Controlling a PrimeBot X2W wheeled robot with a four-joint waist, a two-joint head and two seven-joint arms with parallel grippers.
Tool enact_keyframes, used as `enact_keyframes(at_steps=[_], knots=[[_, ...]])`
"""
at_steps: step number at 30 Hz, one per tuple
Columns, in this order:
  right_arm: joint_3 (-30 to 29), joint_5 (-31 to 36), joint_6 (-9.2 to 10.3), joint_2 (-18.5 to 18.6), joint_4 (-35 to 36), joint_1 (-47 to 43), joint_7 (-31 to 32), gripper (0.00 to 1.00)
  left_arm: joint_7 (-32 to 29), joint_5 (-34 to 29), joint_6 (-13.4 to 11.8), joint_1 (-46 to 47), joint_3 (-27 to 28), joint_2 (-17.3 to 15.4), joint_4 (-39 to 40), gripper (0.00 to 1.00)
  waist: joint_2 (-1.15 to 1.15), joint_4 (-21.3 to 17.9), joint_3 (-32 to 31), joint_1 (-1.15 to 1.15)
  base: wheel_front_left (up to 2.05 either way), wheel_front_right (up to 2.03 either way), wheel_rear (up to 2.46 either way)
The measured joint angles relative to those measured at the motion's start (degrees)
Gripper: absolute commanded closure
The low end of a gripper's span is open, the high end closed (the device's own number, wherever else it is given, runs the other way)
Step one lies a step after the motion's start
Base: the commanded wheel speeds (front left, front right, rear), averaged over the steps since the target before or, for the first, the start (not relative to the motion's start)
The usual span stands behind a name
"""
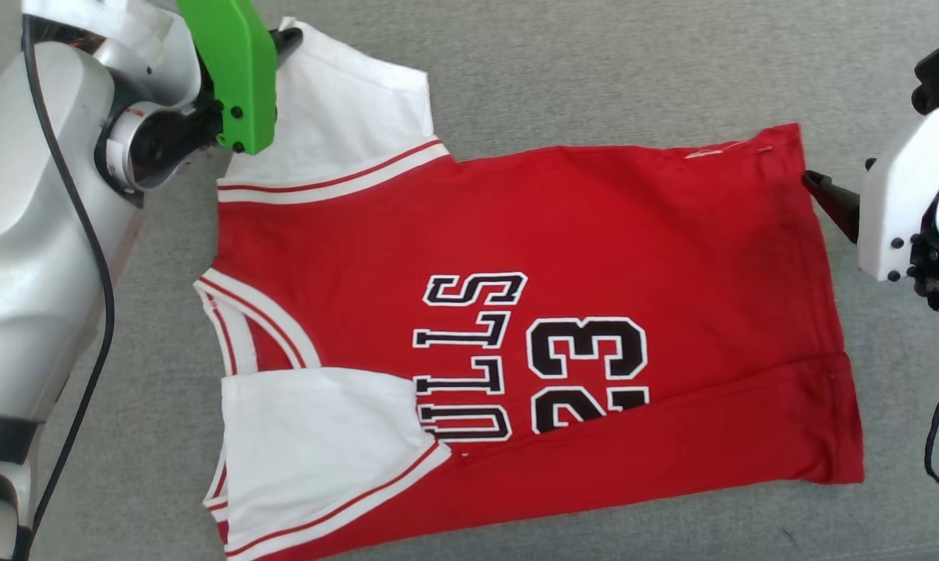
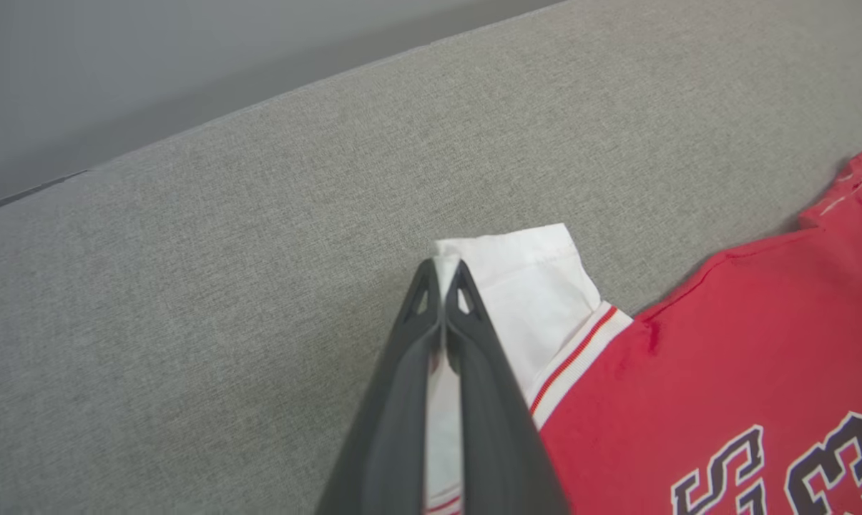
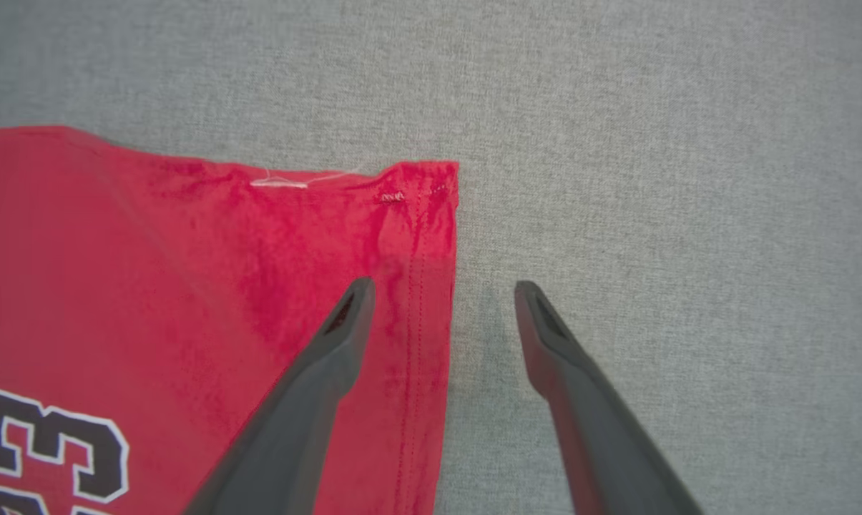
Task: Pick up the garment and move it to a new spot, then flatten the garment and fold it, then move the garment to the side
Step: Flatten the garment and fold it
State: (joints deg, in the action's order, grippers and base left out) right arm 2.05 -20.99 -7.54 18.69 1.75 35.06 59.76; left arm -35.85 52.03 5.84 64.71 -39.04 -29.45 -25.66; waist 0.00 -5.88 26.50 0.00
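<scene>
The garment (image 1: pixel 594 234) lies spread on a grey fabric surface, collar toward the left and hem toward the right. Its near long edge is folded up over part of the black print. My left gripper (image 1: pixel 287 39) is at the far white sleeve (image 2: pixel 538 286), and in the left wrist view (image 2: pixel 441 270) its fingers are shut on the sleeve's edge. My right gripper (image 1: pixel 816 187) stands open at the far hem corner (image 3: pixel 423 179). In the right wrist view (image 3: pixel 445 290) one finger lies over the red cloth (image 3: pixel 152 286) and the other over bare surface.
The grey fabric surface (image 1: pixel 594 70) stretches all around the garment. Its far edge (image 2: pixel 259 107) shows in the left wrist view, with a plain grey area beyond. Black cables hang along my left arm (image 1: pixel 103 273) and by my right wrist (image 1: pixel 937 421).
</scene>
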Motion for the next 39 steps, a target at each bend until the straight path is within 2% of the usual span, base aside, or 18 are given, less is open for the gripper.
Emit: enact_keyframes(at_steps=[10, 11, 16, 17, 18, 19, 24, 29, 39], knots=[[0.79, 1.31, 0.00, 1.11, -11.17, 6.56, -1.88, 0.00, -0.10, -0.07, -2.08, -2.44, -0.48, -1.31, 12.65, 1.00, 0.00, 4.30, 2.34, 0.00, 0.00, 0.00, 0.00], [1.15, 1.40, 0.00, 1.09, -14.94, 7.75, -3.25, 0.00, -0.26, -0.08, -2.83, -3.78, -0.62, -1.86, 15.86, 1.00, 0.00, 5.72, 3.53, 0.00, 0.00, 0.00, 0.00], [2.11, 0.34, 0.03, 1.03, -17.63, 8.23, -5.56, 0.00, -0.21, -0.05, -3.33, -4.94, -0.69, -2.31, 16.82, 1.00, 0.00, 6.48, 3.91, 0.00, 0.00, 0.00, 0.00], [2.71, 0.33, 0.07, 1.20, -18.25, 8.23, -5.94, 0.20, -0.12, -0.03, -3.35, -5.18, -0.75, -2.31, 16.83, 1.00, 0.00, 6.53, 3.82, 0.00, 0.00, 0.00, 0.00], [3.39, 0.32, 0.08, 1.47, -18.68, 8.23, -6.43, 0.77, 0.01, -0.02, -3.36, -5.38, -0.80, -2.30, 16.89, 1.00, 0.00, 6.57, 3.68, 0.00, 0.00, 0.00, 0.00], [3.80, 0.14, 0.08, 1.65, -18.98, 8.23, -6.88, 1.00, 0.03, -0.01, -3.37, -5.54, -0.82, -2.30, 16.84, 1.00, 0.00, 6.61, 3.54, 0.00, 0.00, 0.00, 0.00], [5.57, -1.65, 0.02, 1.79, -20.56, 8.06, -10.78, 1.00, 2.12, 0.02, -3.56, -6.58, -0.47, -2.29, 16.34, 1.00, 0.00, 6.67, 2.28, 0.00, 0.00, 0.00, 0.00], [4.26, -2.81, 0.01, 1.72, -22.30, 6.66, -17.03, 1.00, 5.47, 0.41, -3.65, -9.27, 0.67, -2.57, 15.34, 1.00, 0.00, 6.49, 0.06, 0.00, 0.00, 0.00, 0.00], [1.87, -8.33, 0.01, 3.26, -21.56, -1.20, -23.91, 1.00, 9.89, 3.07, -5.42, -18.34, 2.54, -4.75, 17.24, 1.00, 0.00, 6.19, -6.41, 0.00, 0.00, 0.00, 0.00]])
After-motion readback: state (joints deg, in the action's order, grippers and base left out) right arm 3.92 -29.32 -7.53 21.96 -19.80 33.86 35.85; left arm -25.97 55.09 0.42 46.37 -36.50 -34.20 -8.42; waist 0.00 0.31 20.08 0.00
